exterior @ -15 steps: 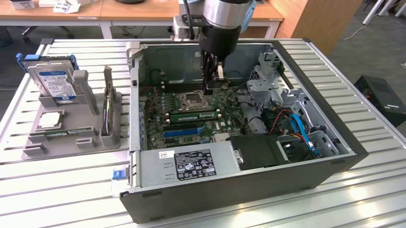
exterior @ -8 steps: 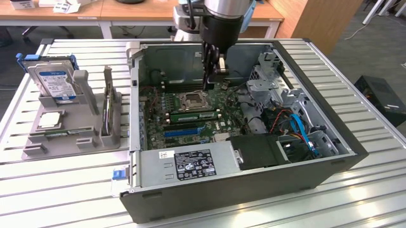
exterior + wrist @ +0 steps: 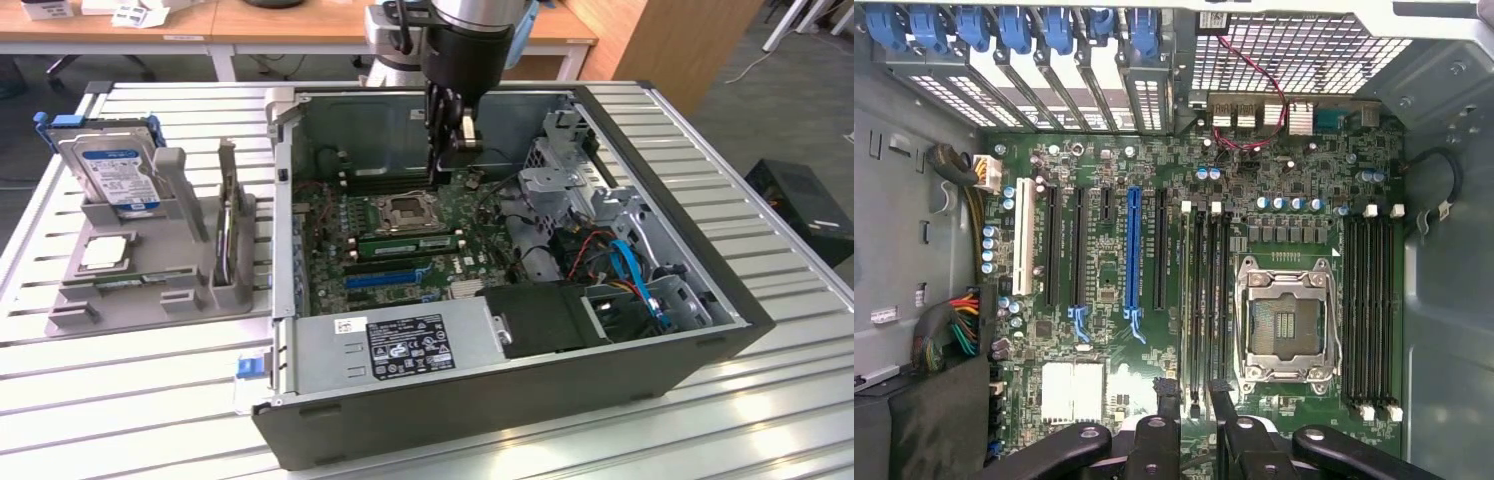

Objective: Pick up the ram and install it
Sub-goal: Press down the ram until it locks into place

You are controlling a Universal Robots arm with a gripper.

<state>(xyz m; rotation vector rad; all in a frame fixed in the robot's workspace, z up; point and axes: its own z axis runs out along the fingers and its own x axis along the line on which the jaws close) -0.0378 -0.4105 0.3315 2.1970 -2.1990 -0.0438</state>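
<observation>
straight ahead of the fingers, spread and gripping nothing, the ram sits in its slot, long axis in line with their gap.

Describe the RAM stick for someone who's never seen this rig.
Inside the open computer case, find the square silver CPU socket on the motherboard. Between it and the blue slot sits the ram: a thin green stick with dark chips, among bare black slots.

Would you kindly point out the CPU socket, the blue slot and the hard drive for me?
CPU socket (image 3: 1284, 325), wrist view, centre of its pin field.
blue slot (image 3: 1133, 250), wrist view, midway along its length.
hard drive (image 3: 118, 170), exterior view, its label face.
</observation>
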